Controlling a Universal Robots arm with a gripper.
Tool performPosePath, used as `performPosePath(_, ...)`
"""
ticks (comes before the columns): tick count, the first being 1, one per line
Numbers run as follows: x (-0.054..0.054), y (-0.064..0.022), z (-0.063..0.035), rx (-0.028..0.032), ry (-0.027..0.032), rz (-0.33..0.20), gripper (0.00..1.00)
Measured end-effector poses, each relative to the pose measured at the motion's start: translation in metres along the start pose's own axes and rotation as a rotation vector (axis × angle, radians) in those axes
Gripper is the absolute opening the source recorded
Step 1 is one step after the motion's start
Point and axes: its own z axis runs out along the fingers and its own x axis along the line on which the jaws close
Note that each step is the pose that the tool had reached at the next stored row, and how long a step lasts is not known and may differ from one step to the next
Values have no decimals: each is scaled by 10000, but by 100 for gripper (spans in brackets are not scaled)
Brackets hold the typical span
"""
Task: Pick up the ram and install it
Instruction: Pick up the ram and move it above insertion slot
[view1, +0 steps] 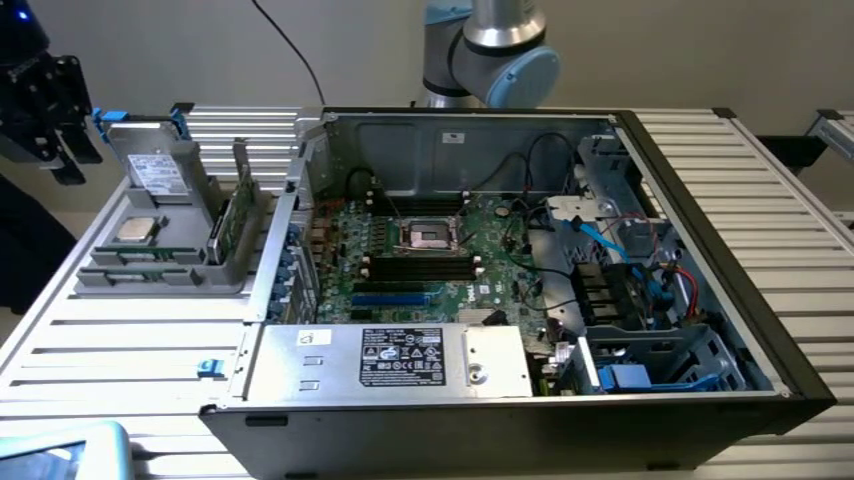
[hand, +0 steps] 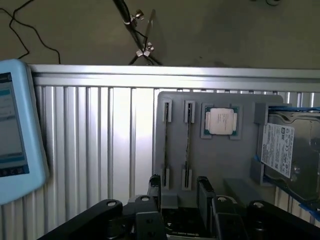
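1. The gripper (hand: 180, 200) hangs above one end of the grey holder (hand: 215, 165), its fingers (hand: 204, 192) spread apart with nothing between them.
2. The ram (view1: 231, 222) stands on edge in that holder, on the side nearest the exterior camera, well apart from the gripper.
3. A processor (hand: 221, 121) lies flat in the holder, between the ram slots and a hard drive (hand: 285, 150).
4. The motherboard (view1: 400, 215) lies inside the case.
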Motion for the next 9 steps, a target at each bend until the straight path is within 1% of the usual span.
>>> performPosePath(9, -3, -12, 163, -2, 1, 0, 43)
